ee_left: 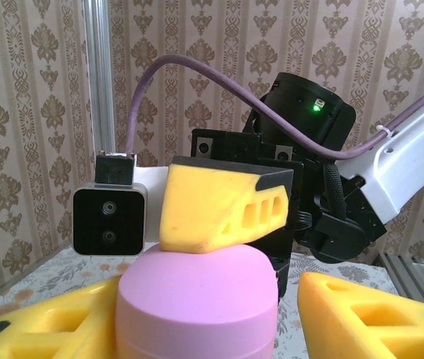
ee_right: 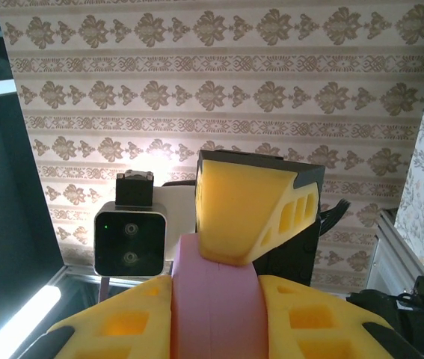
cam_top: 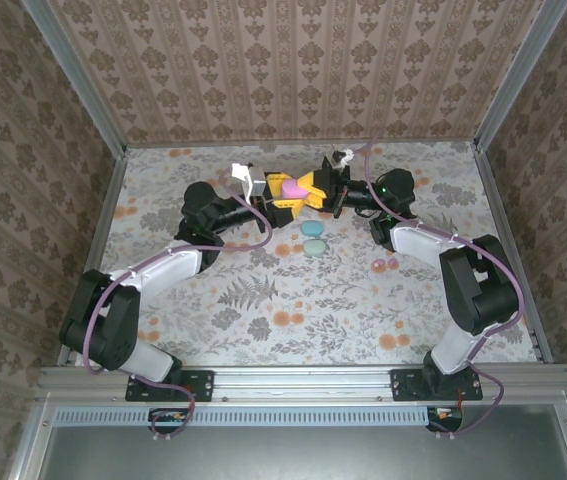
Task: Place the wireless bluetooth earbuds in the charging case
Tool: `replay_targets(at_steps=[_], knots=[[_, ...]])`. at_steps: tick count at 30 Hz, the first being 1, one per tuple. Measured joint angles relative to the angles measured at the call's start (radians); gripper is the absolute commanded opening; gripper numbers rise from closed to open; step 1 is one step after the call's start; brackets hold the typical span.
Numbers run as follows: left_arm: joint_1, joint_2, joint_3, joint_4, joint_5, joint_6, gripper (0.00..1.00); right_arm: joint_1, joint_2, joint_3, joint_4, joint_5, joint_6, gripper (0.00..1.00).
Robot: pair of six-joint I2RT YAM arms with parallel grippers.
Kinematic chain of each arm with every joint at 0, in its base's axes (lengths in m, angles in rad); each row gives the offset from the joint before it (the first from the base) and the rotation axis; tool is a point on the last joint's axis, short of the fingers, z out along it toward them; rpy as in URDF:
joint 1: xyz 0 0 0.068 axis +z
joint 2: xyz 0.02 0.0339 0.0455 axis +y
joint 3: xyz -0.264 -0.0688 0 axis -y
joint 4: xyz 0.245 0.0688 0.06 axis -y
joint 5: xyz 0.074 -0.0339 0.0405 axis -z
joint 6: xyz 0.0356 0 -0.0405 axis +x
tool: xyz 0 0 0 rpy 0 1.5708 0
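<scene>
Top external | cyan cases (cam_top: 314,237) near held pink case (cam_top: 291,187) | pink earbuds (cam_top: 384,263) apart

The top view shows two arms, each ending in one gripper: the left gripper (cam_top: 285,199) and the right gripper (cam_top: 311,190), so two grippers in all (each with yellow fingers). Between them there is one pink case (cam_top: 292,187). On the table (cam_top: 263,310) lie two pale cyan cases (cam_top: 313,238), one just behind the other and touching or nearly so. Two pink earbuds (cam_top: 384,264) sit side by side near the right arm (too small to make out in detail). Each wrist view shows one camera block mounted on the opposite wrist, two in total.
</scene>
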Motion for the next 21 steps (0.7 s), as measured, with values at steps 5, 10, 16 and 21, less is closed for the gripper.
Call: replay_targets(at_steps=[5,10,16,21], knots=[[0.0,0.0,0.0,-0.008,-0.001,0.001,0.55,0.0,0.0,0.0,0.005,0.0,0.003,0.18],[-0.003,0.0,0.0,-0.022,-0.013,0.008,0.5,0.0,0.0,0.0,0.006,0.0,0.002,0.18],[-0.005,0.0,0.0,-0.05,-0.019,0.032,0.5,0.0,0.0,0.0,0.007,0.0,0.002,0.18],[-0.006,0.0,0.0,-0.08,-0.019,0.051,0.47,0.0,0.0,0.0,0.007,0.005,0.002,0.18]])
